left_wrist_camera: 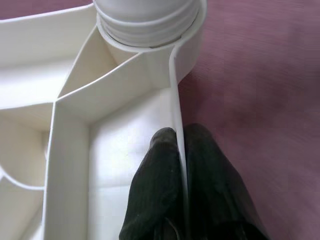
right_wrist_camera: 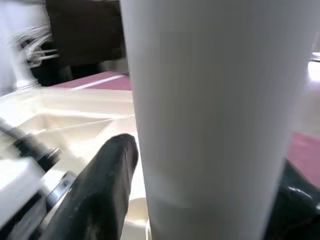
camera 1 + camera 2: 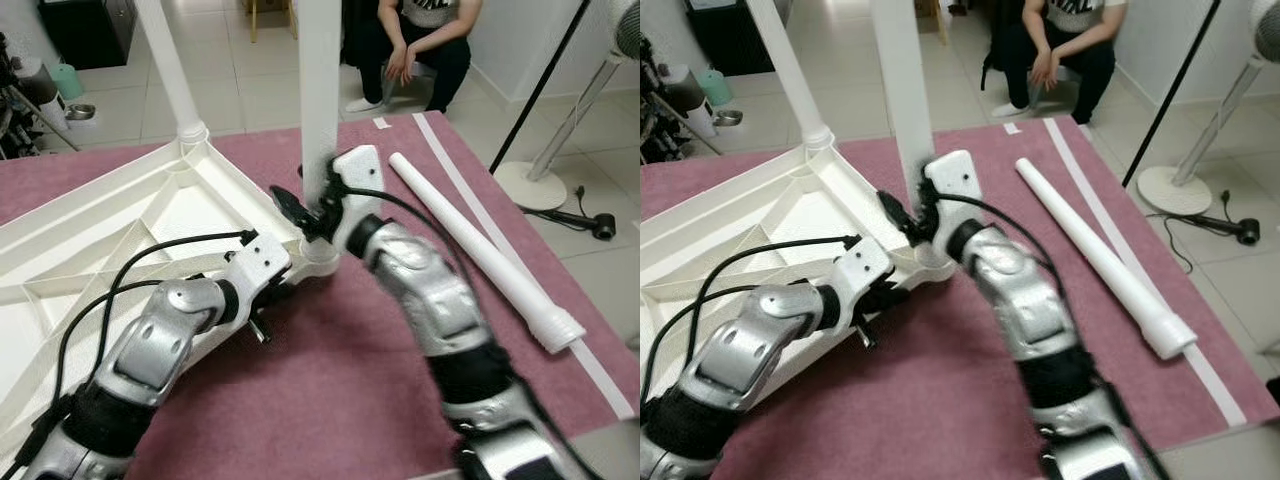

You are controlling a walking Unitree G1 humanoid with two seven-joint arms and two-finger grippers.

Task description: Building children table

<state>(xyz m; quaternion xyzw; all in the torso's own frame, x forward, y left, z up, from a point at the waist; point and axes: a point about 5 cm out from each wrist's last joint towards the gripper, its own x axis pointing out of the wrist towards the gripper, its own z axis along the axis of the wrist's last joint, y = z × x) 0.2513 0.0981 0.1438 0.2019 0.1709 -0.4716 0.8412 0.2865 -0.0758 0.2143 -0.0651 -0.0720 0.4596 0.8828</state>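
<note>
The white plastic tabletop is seen lying upside down on a dark red rug, its ribbed underside facing up so that the corner sockets can be reached. One leg is already stood upright in the far corner socket. A second leg is held upright over the near corner socket, and the right gripper is clamped around its lower end, one black finger lying on each side of the white tube in the right wrist view; the low grip is judged to give control of the threaded end as it is seated or turned. The left gripper is pinched on the thin side wall of the tabletop just beside that same socket, one finger inside the rim and one outside, presumably so that the top is kept from sliding or turning while the leg is worked in. The ribbed collar of the leg is seen in the left wrist view sitting at the mouth of the socket; how far it is screwed in cannot be told. A third leg lies loose on the rug to the robot's right, well apart from the tabletop. A person is seated on a low stool beyond the rug.
</note>
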